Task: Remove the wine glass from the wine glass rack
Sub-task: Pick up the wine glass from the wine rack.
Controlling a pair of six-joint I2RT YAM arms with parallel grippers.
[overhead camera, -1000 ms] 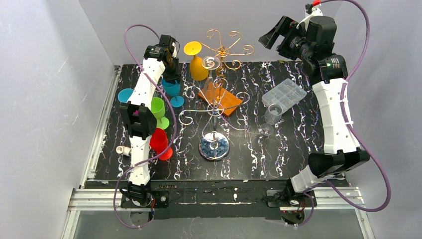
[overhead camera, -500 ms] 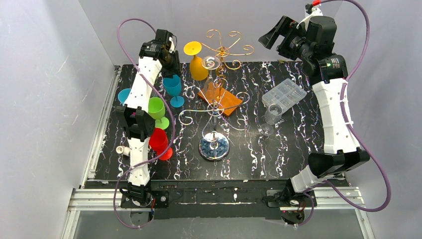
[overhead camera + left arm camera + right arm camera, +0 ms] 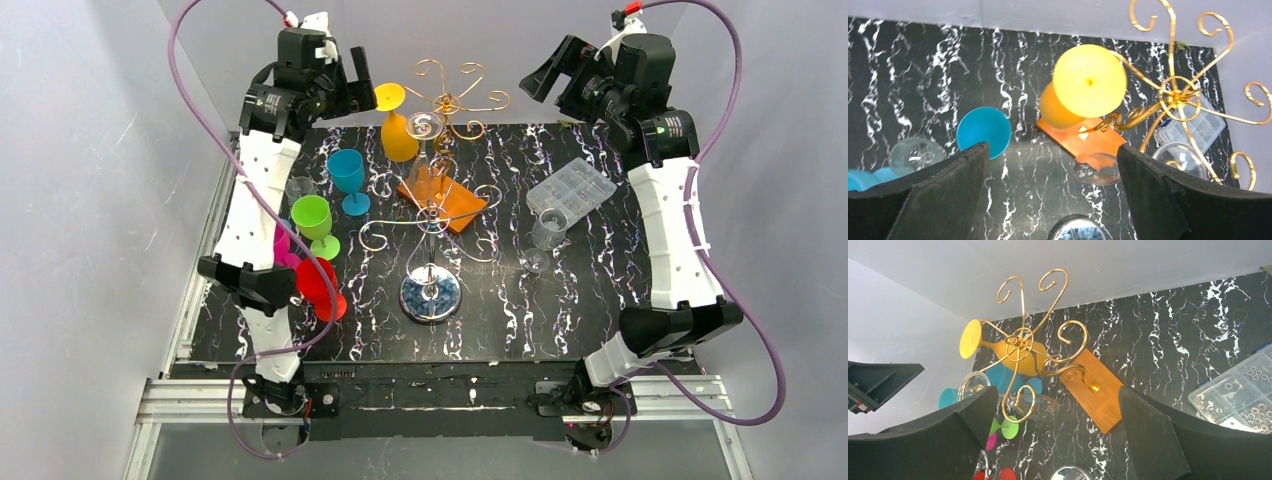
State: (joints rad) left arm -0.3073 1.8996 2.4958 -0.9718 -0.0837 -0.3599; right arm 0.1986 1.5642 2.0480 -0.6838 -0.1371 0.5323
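- Left pincer [image 3: 1053, 150] released, jaws spread wide, nothing held.
- Yellow plastic wine glass [image 3: 1089, 81] hanging upside down just ahead of it, foot on an upper arm of the gold wire scroll-armed wine glass rack [image 3: 1173, 95].
- Teal plastic goblet [image 3: 983, 131] upright on black marbled table [image 3: 923, 65], below, near left finger.
- Right pincer [image 3: 1058, 390] also released, raised; rack ahead and below.

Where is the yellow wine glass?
The yellow wine glass hangs upside down on the wine glass rack, far centre-left in the top view, right of the left gripper.
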